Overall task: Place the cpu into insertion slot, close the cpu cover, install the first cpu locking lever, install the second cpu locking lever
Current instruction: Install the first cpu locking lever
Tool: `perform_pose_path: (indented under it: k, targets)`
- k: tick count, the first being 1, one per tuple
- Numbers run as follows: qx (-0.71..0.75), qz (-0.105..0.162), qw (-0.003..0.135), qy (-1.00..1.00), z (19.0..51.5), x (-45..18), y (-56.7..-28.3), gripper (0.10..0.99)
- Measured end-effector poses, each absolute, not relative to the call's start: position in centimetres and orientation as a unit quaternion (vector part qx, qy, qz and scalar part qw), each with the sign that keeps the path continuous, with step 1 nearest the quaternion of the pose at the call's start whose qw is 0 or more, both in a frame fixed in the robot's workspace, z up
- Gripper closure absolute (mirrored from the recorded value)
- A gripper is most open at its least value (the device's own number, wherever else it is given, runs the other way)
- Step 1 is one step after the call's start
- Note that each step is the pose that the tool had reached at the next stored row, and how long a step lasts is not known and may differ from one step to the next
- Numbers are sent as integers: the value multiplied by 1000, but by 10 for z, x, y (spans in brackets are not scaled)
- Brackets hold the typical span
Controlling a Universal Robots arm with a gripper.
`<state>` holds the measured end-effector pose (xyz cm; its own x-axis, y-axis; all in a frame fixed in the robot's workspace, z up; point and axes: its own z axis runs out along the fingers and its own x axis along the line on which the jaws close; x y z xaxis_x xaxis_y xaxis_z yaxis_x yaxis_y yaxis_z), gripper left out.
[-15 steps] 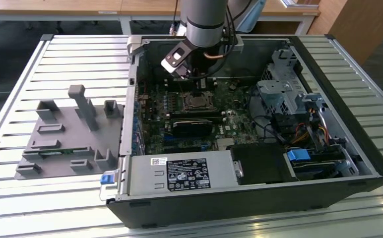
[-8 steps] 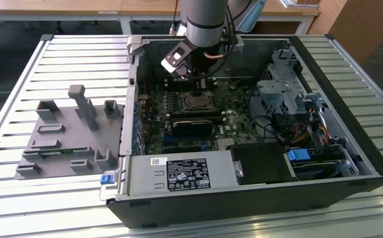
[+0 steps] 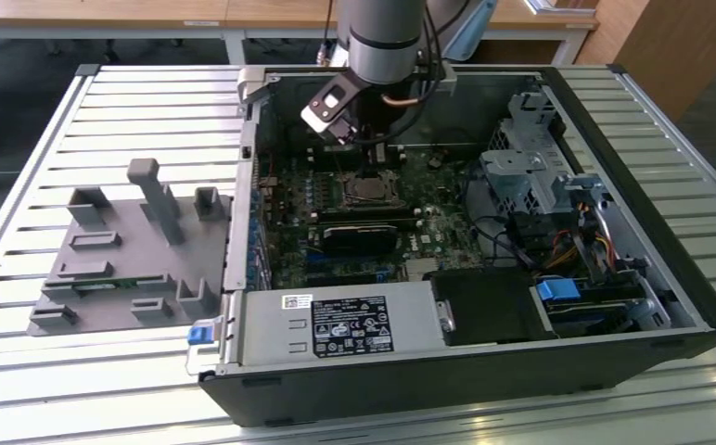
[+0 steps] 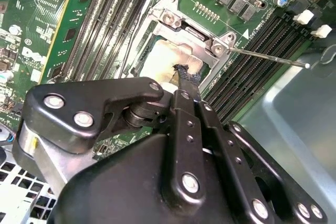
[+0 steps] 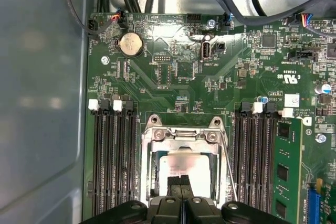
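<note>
- Now, nearest the wrist cameras, your gripper (image 5: 180,180) has its fingers pressed together with nothing between them. The tips rest on, or hover just over, the chip.
- Your chip (image 5: 181,162) lies flat in the socket (image 3: 367,190), its pale face up, so I judge the placing step done.
- Around the chip, the silvery cover (image 5: 216,163) appears to lie down as a frame. That step looks done or nearly so.
- Just beside the cover, one thin lever (image 4: 268,57) angles out over the memory slots (image 5: 113,156). It looks unhooked, so I judge the locking steps are left.
- Farther out, the green board sits inside the open computer case (image 3: 457,371).
- Well apart, at the exterior view's left, a grey tray (image 3: 123,250) rests on the slatted table.
</note>
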<state>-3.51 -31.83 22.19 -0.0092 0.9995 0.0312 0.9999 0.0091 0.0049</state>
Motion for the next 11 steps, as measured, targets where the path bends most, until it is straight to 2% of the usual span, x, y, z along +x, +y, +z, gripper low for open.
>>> perform_pose_path:
  k: [11]
  targets:
    - [-704,-13,9,-710,235,-35,-318,980]
